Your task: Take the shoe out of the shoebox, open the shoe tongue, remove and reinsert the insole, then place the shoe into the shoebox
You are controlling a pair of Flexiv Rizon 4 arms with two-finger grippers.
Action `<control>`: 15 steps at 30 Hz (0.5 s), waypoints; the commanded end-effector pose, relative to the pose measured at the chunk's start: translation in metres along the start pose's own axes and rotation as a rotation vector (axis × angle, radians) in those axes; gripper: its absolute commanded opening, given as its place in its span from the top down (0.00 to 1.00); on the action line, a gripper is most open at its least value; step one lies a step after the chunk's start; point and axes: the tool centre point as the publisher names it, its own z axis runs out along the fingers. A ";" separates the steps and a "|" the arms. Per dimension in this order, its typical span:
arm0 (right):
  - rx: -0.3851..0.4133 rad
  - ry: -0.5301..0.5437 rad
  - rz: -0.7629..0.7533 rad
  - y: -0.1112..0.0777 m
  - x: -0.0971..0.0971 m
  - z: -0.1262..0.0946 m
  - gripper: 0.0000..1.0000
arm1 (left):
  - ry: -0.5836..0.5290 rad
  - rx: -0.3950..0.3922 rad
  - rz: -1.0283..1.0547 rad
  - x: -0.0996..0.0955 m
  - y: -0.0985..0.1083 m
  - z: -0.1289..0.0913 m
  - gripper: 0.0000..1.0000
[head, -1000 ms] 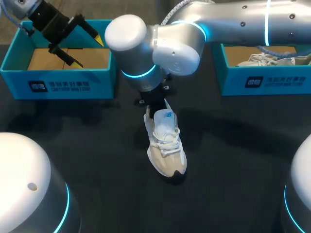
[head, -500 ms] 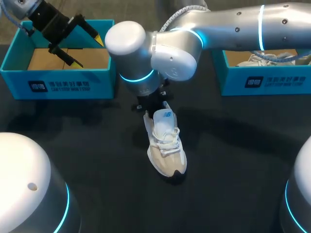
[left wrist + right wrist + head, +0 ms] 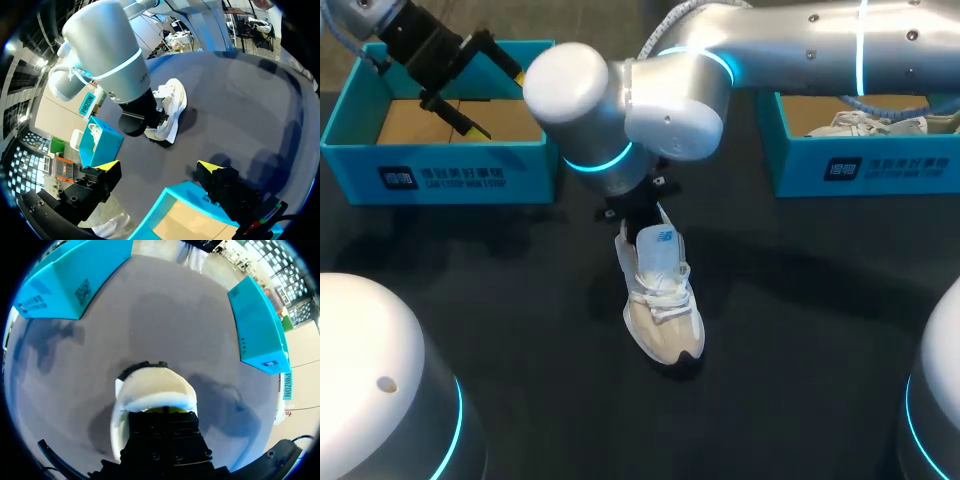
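Our right gripper (image 3: 161, 411) sits down at the heel opening of the shoe (image 3: 662, 310), and it is shut, pinching the heel collar. The shoe stands upright on the dark table (image 3: 800, 330), between the left shoebox (image 3: 440, 170) and the right shoebox (image 3: 860, 165), outside of both. Our left gripper (image 3: 159, 167) hangs spread wide and empty above the left shoebox.

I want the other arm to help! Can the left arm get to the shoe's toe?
Probably yes. The left gripper hangs open over the left shoebox, and the toe end of the shoe lies bare; the right arm covers only its heel.
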 end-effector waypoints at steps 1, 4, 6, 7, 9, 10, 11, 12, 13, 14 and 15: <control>0.016 0.006 0.000 -0.003 0.009 0.015 1.00 | 0.003 -0.003 0.000 0.000 -0.001 0.000 0.00; 0.031 0.013 0.002 -0.007 0.012 0.022 1.00 | 0.003 -0.003 0.000 0.000 -0.001 0.000 0.00; 0.038 0.020 0.000 -0.009 0.014 0.023 1.00 | 0.003 -0.003 0.000 0.000 -0.001 0.000 0.00; 0.040 0.023 -0.002 -0.009 0.015 0.023 1.00 | 0.003 -0.003 0.000 0.000 -0.001 0.000 0.00; 0.046 0.029 -0.006 -0.011 0.017 0.023 1.00 | 0.003 -0.003 0.000 0.000 -0.001 0.000 0.00; 0.050 0.030 -0.009 -0.012 0.017 0.023 1.00 | 0.003 -0.003 0.000 0.000 -0.001 0.000 0.00; 0.059 0.031 -0.012 -0.013 0.017 0.020 1.00 | 0.003 -0.003 0.000 0.000 -0.001 0.000 0.00; 0.065 0.027 -0.013 -0.014 0.016 0.017 1.00 | 0.003 -0.003 0.000 0.000 -0.001 0.000 0.00; 0.073 0.032 -0.013 -0.015 0.015 0.013 1.00 | 0.003 -0.003 0.000 0.000 -0.001 0.000 0.00; 0.080 0.040 -0.014 -0.015 0.013 0.010 1.00 | 0.003 -0.003 0.000 0.000 -0.001 0.000 0.00; 0.108 0.034 -0.009 -0.016 0.011 0.005 1.00 | 0.003 -0.003 0.000 0.000 -0.001 0.000 0.00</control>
